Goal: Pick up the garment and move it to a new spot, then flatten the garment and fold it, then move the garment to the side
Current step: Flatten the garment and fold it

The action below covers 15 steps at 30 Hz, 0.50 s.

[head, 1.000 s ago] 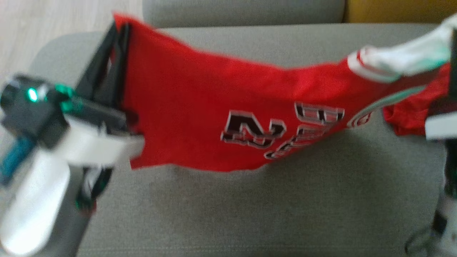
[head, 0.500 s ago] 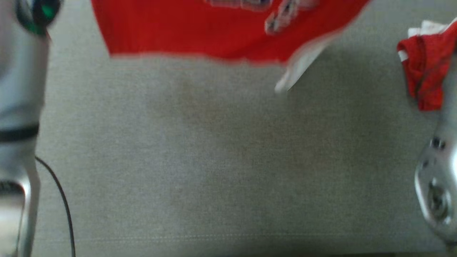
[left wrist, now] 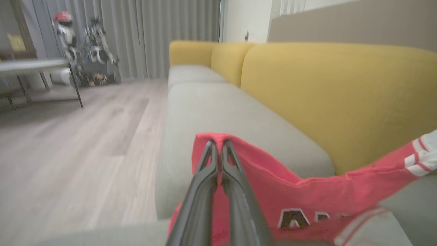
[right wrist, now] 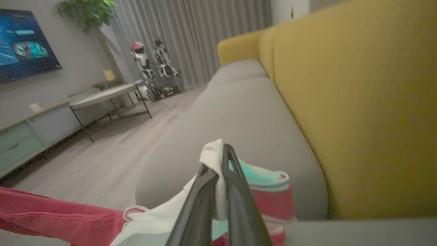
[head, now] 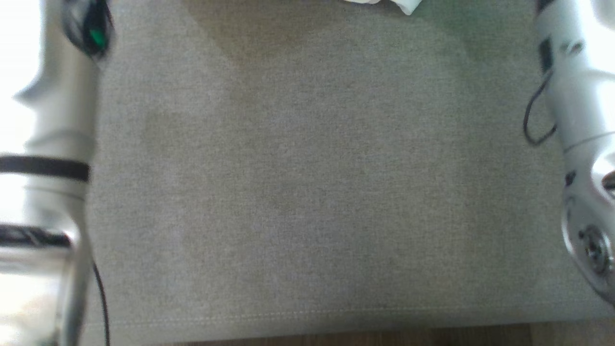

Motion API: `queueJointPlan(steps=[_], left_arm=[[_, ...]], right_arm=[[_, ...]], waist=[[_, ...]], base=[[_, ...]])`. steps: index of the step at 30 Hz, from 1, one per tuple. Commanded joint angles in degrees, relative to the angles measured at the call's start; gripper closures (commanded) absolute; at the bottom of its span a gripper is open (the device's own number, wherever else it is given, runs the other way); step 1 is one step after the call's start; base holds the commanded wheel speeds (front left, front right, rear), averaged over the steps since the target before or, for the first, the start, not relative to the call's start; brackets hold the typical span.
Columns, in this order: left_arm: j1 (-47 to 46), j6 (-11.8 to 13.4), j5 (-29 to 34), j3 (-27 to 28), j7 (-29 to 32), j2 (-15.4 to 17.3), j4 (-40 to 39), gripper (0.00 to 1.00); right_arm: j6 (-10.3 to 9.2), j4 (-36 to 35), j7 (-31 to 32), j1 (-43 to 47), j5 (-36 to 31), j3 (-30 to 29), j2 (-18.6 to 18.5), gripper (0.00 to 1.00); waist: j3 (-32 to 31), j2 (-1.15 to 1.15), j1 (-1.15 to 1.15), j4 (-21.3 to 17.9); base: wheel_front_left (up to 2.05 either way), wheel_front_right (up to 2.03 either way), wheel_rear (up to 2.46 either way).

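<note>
Hanging lengthwise between both jaws: garment (left wrist: 307,194)

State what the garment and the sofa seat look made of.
Garment: soft red fabric, probably a knit jersey, matte; it sags and creases limply.
Sofa seat: grey woven upholstery, matte; fine speckled weave and a stitched seam near its front edge.

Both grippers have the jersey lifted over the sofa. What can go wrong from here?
1. Left gripper pinches a small edge fold of the garment at its tips; may slip.
2. Right gripper holds bunched white trim; garment may land twisted.
3. Head view catches a white scrap at its top edge above the seat cushion; laydown poorly watched.
</note>
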Motion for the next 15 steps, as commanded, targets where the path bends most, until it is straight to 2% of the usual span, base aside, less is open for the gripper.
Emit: queueJointPlan(steps=[1,5,9,12,15], left_arm=[[1.2,-0.5,-0.9,1.8,-0.3,0.8,1.7,1.0],[5.3,-0.8,-2.2,2.5,-0.3,-1.5,7.5,1.0],[8.7,-0.9,-2.4,2.9,-0.3,-2.9,8.7,1.0],[13.6,-0.6,-2.3,4.3,-0.3,-3.7,6.3,1.0],[20.2,0.3,-2.0,7.1,-0.3,-3.7,0.2,1.0]], right_arm=[[-0.04,2.4,-0.7,1.4,0.7,0.5,1.4,1.0],[-0.04,9.1,-1.5,6.8,2.3,1.7,1.5,1.0],[-0.04,10.5,-3.8,11.8,4.8,2.8,1.5,1.0],[-0.04,8.8,-6.7,17.7,8.8,4.3,1.5,1.0],[-0.04,5.1,-8.6,24.3,12.3,6.3,1.5,1.0]], waist=[[0.7,0.0,-0.01,0.2],[0.8,0.0,-0.01,0.7],[0.1,0.0,-0.01,1.3],[-2.1,0.0,-0.01,1.8],[-5.1,0.0,-0.01,1.8]], base=[[0.0,0.0,0.0],[0.0,0.0,0.0],[0.0,0.0,0.0],[0.0,0.0,0.0],[0.0,0.0,0.0]])
